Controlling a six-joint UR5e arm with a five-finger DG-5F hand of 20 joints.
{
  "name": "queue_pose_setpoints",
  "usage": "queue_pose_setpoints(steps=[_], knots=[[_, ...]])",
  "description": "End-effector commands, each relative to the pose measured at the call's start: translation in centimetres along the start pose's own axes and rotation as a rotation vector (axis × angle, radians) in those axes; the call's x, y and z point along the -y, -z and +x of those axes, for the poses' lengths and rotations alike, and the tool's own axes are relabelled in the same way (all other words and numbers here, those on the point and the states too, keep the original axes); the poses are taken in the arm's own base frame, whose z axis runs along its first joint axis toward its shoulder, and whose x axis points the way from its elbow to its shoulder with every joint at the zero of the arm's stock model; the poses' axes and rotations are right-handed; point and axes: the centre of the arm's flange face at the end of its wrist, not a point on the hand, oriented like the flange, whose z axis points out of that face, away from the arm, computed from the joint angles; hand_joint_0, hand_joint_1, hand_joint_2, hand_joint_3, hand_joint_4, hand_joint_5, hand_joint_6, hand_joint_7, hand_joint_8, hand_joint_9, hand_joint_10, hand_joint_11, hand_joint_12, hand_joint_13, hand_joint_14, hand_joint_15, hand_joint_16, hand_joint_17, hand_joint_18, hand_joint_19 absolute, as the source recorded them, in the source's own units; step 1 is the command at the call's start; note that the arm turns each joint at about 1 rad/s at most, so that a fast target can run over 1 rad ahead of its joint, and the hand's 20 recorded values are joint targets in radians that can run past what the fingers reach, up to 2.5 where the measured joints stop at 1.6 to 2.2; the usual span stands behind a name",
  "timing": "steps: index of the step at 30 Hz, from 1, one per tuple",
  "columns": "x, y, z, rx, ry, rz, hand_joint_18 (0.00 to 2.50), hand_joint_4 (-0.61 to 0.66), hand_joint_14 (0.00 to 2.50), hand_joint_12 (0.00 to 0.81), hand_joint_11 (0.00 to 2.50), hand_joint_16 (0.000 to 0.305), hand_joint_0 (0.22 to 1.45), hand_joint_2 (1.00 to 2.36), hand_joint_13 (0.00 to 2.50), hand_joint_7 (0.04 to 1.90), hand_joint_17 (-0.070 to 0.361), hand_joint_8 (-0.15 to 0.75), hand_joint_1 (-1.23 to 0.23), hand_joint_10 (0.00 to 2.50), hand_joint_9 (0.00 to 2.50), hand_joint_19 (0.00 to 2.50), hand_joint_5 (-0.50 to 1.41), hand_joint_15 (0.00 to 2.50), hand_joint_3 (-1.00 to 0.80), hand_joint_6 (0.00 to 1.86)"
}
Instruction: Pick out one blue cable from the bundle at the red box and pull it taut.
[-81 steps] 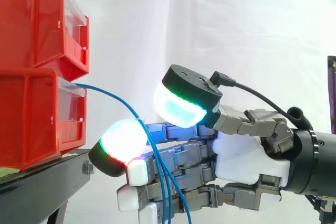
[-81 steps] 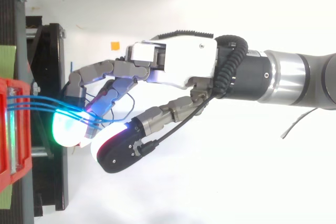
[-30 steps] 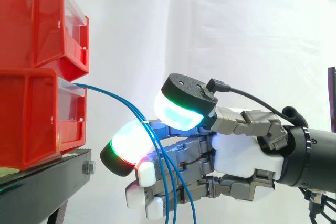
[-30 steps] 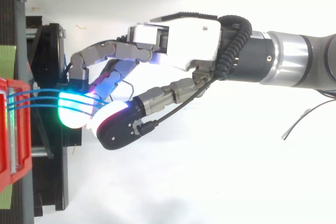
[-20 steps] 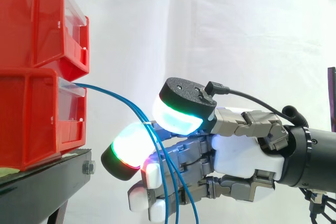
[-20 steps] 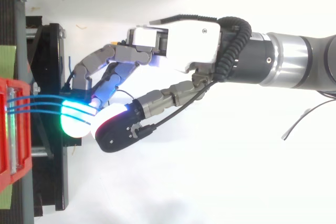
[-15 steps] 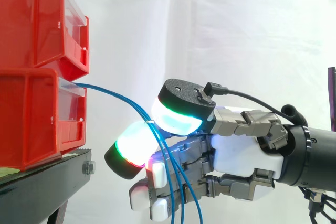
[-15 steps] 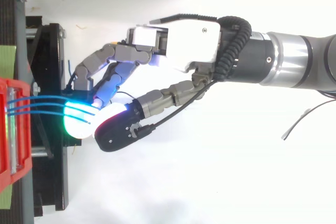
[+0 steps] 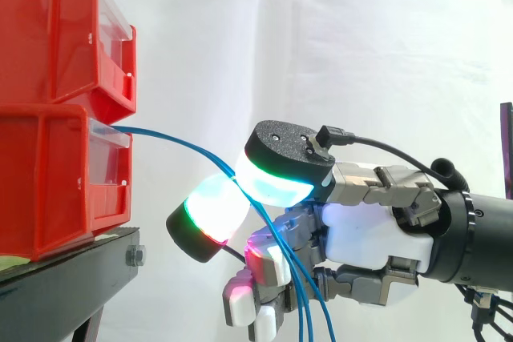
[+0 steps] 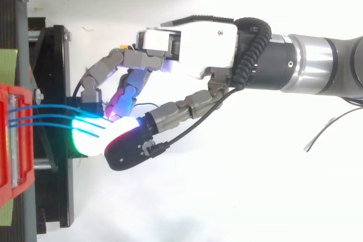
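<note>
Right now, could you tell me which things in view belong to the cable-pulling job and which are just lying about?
Job in hand: thin blue cables; lower red plastic bin they come out of; robot hand, pinching the cables.
Lying about: upper red plastic bin; black metal stand; white curtain.

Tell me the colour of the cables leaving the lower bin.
The cables are blue, clearest in the side view.
</note>
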Motion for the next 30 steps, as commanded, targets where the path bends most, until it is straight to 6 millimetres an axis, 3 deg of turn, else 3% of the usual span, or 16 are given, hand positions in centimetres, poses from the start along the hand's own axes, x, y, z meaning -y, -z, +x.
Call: queue_pose_setpoints(steps=[1, 13, 21, 30], knots=[[0.0, 0.0, 0.1, -0.002, -0.002, 0.0, 0.92, -0.13, 0.02, 0.417, 0.83, 0.059, 0.64, 1.01, 1.0, 0.96, 0.132, 0.328, -0.78, 0.02, 1.21, 0.6, -0.14, 0.46, 0.01, 0.92], [-0.1, 0.2, -0.4, -0.024, -0.002, 0.023, 0.93, -0.1, 0.02, 0.418, 0.83, 0.059, 0.64, 1.01, 1.01, 0.94, 0.132, 0.327, -0.78, 0.02, 1.22, 0.61, -0.15, 0.46, -0.02, 0.92], [-4.2, 0.7, -1.8, -0.026, 0.031, 0.057, 0.94, -0.1, 0.02, 0.416, 0.86, 0.058, 0.64, 1.01, 1.02, 0.94, 0.13, 0.329, -0.78, 0.02, 1.24, 0.61, -0.15, 0.47, -0.02, 0.92], [-6.5, 2.2, -2.4, -0.062, 0.091, 0.167, 0.94, -0.1, 0.02, 0.417, 0.88, 0.057, 0.65, 1.01, 1.06, 0.93, 0.129, 0.326, -0.78, 0.03, 1.25, 0.61, -0.15, 0.5, -0.05, 0.91]])
